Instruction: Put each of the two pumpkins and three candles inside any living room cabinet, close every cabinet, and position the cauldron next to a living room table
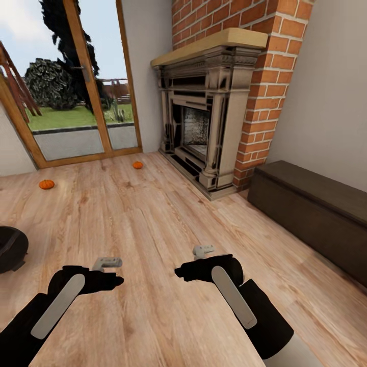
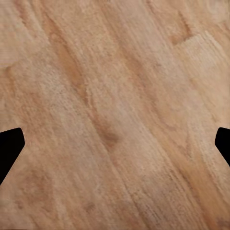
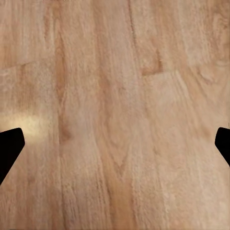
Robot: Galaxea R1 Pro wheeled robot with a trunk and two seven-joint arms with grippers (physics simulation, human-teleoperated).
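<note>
Lying on the wood floor [image 1: 153,224] near the glass door [image 1: 76,86] are two pumpkins [image 1: 46,184], [image 1: 137,165], well apart. The cauldron [image 1: 11,248] sits at the left edge. The cabinet [image 1: 311,214] stands shut by the right wall, beside the fireplace [image 1: 204,117]. The left gripper [image 2: 115,143] and right gripper [image 3: 115,148] are spread wide and hold nothing.

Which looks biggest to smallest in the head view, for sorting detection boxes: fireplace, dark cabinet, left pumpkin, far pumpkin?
1. Fireplace
2. Cabinet, partly cut off by the frame
3. Left pumpkin
4. Far pumpkin, smaller perhaps only from distance
</note>
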